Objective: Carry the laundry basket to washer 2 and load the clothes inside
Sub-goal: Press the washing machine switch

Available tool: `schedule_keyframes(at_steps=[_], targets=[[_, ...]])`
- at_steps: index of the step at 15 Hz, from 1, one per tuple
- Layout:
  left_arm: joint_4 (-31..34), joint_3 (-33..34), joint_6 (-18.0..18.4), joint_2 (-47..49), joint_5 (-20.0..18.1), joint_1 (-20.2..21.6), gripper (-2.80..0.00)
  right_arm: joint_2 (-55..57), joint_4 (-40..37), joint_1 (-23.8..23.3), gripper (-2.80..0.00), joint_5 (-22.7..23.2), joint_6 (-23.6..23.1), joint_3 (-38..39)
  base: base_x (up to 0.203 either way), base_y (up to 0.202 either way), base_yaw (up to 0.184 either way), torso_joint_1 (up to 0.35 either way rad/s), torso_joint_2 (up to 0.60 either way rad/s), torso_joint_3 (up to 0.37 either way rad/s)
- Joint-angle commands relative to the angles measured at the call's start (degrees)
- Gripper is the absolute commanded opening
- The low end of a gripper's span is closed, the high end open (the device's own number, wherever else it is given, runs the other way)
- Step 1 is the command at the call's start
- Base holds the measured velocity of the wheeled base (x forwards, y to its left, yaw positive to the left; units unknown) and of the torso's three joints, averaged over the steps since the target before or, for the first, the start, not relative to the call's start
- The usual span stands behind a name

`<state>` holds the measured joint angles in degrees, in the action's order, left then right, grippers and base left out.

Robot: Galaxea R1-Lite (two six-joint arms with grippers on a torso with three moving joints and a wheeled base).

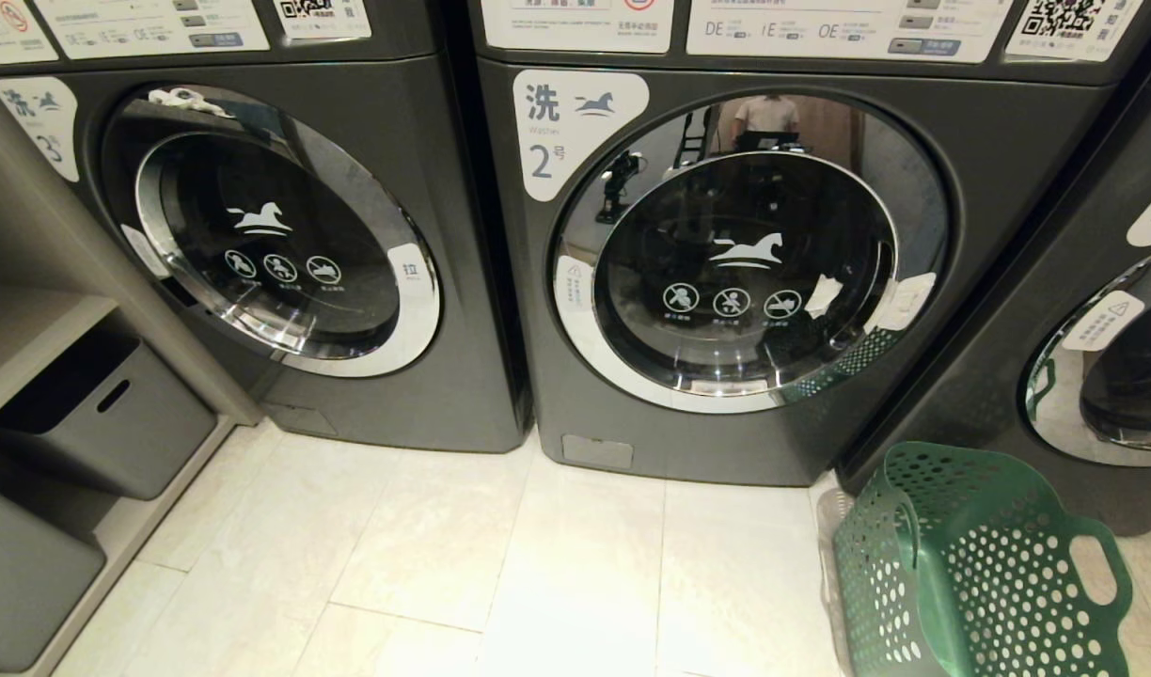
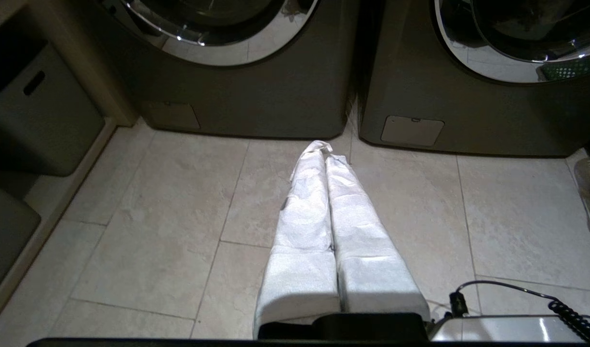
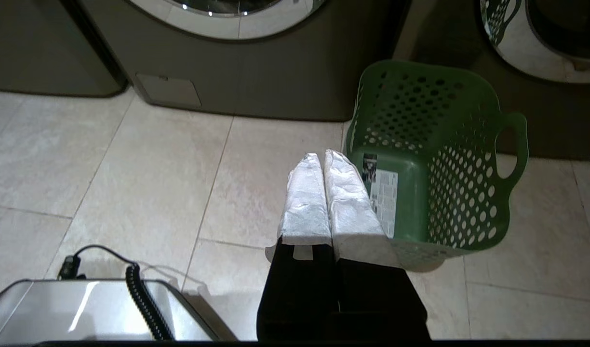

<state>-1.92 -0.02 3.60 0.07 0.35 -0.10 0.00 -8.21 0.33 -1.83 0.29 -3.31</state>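
The laundry basket (image 3: pixel 435 159), seen empty, stands just beside the clenched right end effector (image 3: pixel 319 159). The left end effector (image 2: pixel 326 149) is clenched, grasping nothing. Washer 2 (image 1: pixel 726 282), ahead of both, is best checked for a properly latched door.

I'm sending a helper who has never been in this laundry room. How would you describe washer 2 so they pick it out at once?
Along the wall stands a row of dark grey front-load washers with round chrome-rimmed glass doors. Washer 2 is the middle one, its door shut, with the green perforated laundry basket on the floor by its lower right corner. Unlike its neighbours, the white label beside its door reads 2.
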Motion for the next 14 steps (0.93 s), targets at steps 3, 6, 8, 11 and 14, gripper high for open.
schedule_keyframes(at_steps=[3, 6, 8, 11, 14], targets=[[2.1, 0.0, -2.7, 0.0, -0.3, 0.0, -2.8, 0.1, 9.2, 0.0, -2.8, 1.4, -1.3, 3.4, 0.0, 0.0, 0.0, 0.0, 0.0, 0.0], [2.0, 0.0, -3.3, 0.0, -0.3, 0.0, -2.8, 0.1, 7.2, 0.0, -2.8, 1.1, -0.8, 3.0, 0.0, 0.0, 0.0, 0.0, 0.0, 0.0], [2.0, 0.0, -3.3, 0.0, -0.3, 0.0, -2.8, 0.1, 7.4, 0.0, -2.8, 1.1, -0.3, 3.0, 0.0, 0.0, 0.0, 0.0, 0.0, 0.0], [2.0, 0.0, -3.3, -0.1, -0.3, 0.0, -2.8, 0.1, 8.3, 0.0, -2.8, 1.0, 0.4, 3.3, 0.0, 0.0, 0.0, 0.0, 0.0, 0.0], [2.0, 0.0, -3.3, 0.0, -0.3, 0.0, -2.8, 0.1, 8.4, 0.0, -2.8, 0.9, 2.0, 3.3, 0.0, 0.0, 0.0, 0.0, 0.0, 0.0]])
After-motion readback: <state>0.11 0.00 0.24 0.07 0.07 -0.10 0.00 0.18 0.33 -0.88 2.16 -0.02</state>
